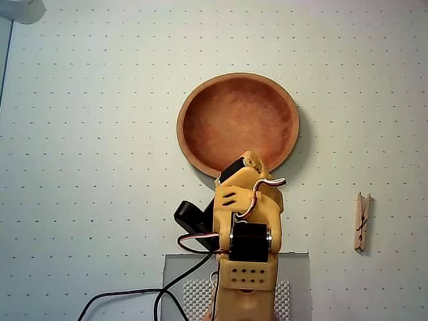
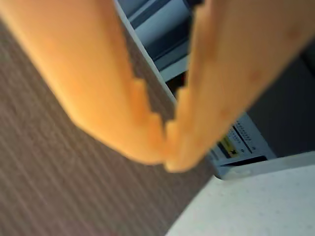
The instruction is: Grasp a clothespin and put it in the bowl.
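In the overhead view the clothespin (image 1: 362, 222) lies flat on the white dotted table at the right, pointing up and down, well apart from everything else. The bowl (image 1: 237, 114) sits at the centre and nothing is inside it. My orange arm is folded up just below the bowl, and its top end overlaps the bowl's near rim. In the wrist view the gripper (image 2: 167, 157) fills the frame, its two orange toothed fingers (image 2: 113, 98) meeting at the tips with nothing between them. It points out past the table edge, so neither the clothespin nor the bowl shows there.
A grey base plate (image 1: 174, 267) holds the arm at the bottom centre, with black cables (image 1: 134, 294) trailing to the left. A white object (image 1: 23, 10) sits in the top left corner. Beyond the table edge, the wrist view shows a grey box with a yellow label (image 2: 236, 145).
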`<move>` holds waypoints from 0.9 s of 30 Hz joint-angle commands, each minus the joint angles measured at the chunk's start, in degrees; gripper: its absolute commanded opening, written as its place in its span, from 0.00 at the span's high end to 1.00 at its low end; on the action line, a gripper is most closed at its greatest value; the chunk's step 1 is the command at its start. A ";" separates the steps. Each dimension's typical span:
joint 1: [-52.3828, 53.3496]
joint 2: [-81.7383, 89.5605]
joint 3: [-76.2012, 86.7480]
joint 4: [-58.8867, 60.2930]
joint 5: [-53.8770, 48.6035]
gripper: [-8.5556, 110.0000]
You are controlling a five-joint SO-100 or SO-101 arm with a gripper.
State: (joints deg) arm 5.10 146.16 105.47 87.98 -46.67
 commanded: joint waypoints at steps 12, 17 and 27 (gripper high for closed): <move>19.51 -15.82 -6.77 12.39 -21.45 0.96; 25.14 -17.84 -6.68 14.50 -26.98 0.96; 38.23 -26.02 -6.77 14.50 -37.35 0.96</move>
State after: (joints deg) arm 39.46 120.85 102.30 100.90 -81.30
